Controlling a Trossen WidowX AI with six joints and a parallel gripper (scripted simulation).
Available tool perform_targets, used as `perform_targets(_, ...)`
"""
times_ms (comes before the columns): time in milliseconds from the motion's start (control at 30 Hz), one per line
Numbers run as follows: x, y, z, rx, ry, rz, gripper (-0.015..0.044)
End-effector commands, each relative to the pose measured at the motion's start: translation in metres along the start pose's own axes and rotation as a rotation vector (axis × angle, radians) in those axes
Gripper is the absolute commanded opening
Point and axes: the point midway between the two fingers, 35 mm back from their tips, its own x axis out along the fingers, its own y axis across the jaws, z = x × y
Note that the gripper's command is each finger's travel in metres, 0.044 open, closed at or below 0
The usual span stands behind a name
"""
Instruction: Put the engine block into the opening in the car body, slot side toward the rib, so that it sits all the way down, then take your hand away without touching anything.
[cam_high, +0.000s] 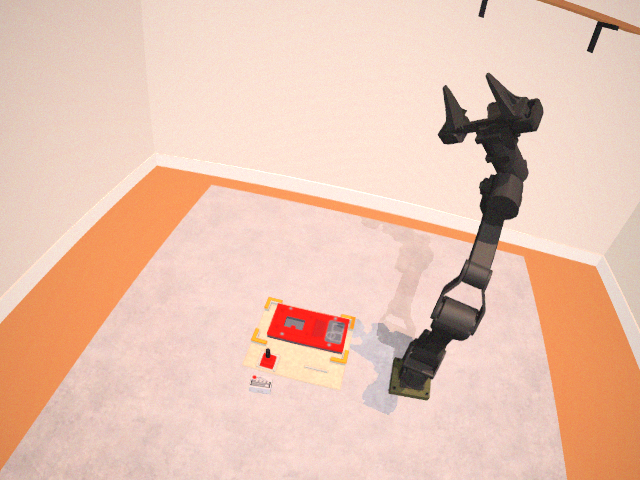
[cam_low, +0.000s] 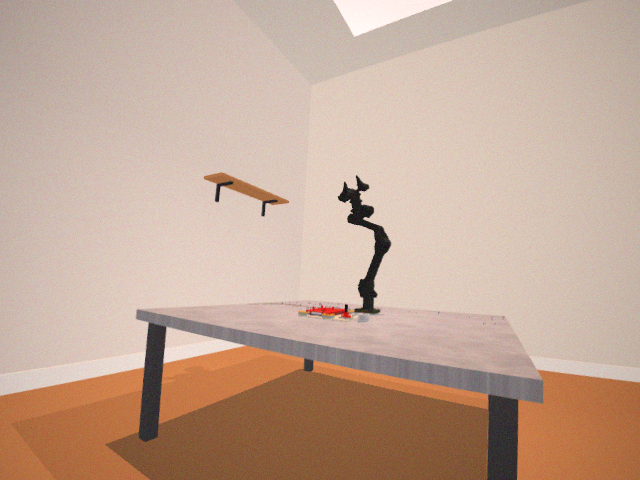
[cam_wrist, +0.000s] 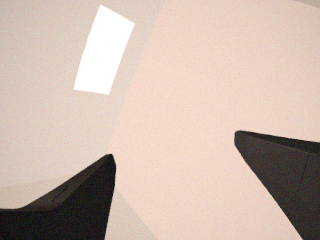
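Note:
The engine block, a small silvery-white block with a red dot on top, lies on the table just off the front left edge of the cream board. The red car body lies flat on the board. Its opening is near its left end, with grey showing inside and a small red notch at its lower edge; nothing sits in it. The slot side of the block is too small to tell. My gripper is open and empty, raised high above the table and pointing up, far from the block.
The cream board has yellow corner brackets around the car body. A red piece with an upright black knob stands on the board between the car body and the block. A shelf hangs on the wall.

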Motion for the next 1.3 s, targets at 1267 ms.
perform_targets(1267,0.016,-0.077,0.089,0.226,-0.257,0.055,0.0440)
